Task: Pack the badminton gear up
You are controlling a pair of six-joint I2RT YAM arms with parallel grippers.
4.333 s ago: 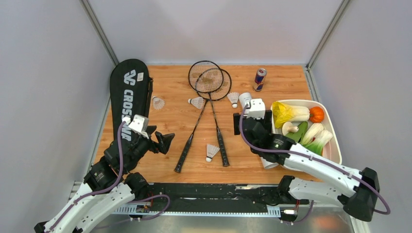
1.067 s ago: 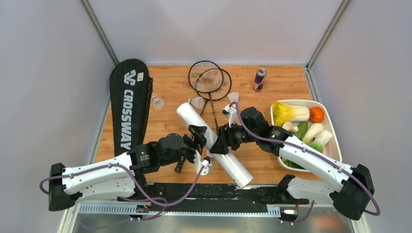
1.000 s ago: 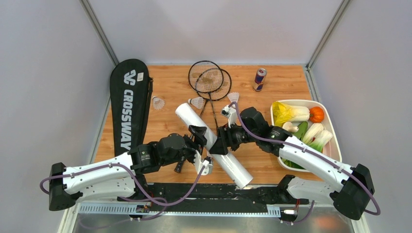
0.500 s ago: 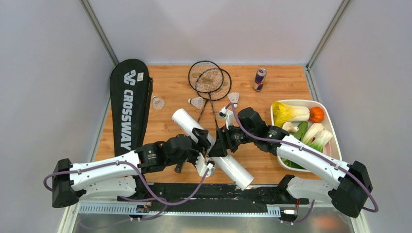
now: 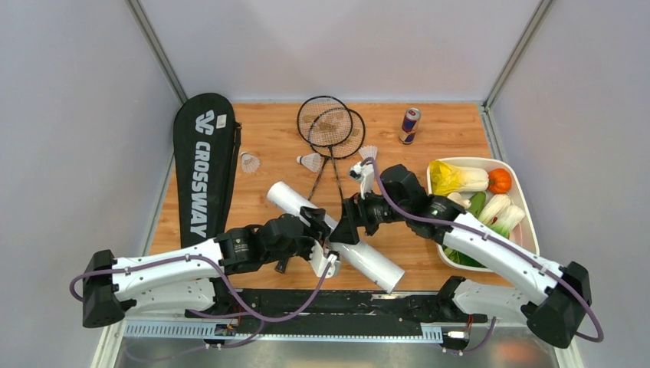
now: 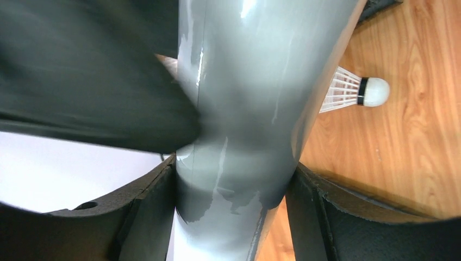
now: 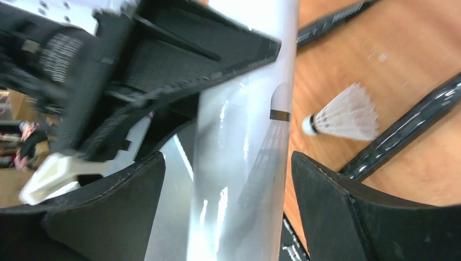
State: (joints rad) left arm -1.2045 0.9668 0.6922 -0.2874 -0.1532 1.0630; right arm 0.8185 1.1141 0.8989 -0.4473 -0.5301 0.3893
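Change: within the last second the left gripper (image 5: 320, 224) has narrowed onto the white tube (image 5: 368, 261) and the right gripper (image 5: 343, 228) has widened. The tube has also swung flatter, its far end dropping toward 9 o'clock.
Meaning: this reads as a hand-over from right to left, probably to line the tube up for filling. Nothing is packed yet.
Left gripper: holding the tube at mid-length, both fingers (image 6: 310, 217) pressed against its sides.
Right gripper: wide, straddling the tube just beside the left one, with a gap showing on one side in its wrist view.
Tube place: near the counter (image 5: 268, 130) centre, apparently held clear of the wood, crossing above the racket handles.
Long axis: the near end points to 4 o'clock and the far end to 10 o'clock. Which end is open cannot be told.
Farther off: one shuttlecock (image 6: 356, 92) lies under the tube. Three other shuttlecocks (image 5: 310, 162) sit toward 12 o'clock beside the rackets (image 5: 331, 126), and the racket bag (image 5: 203, 153) lies at 10 o'clock.
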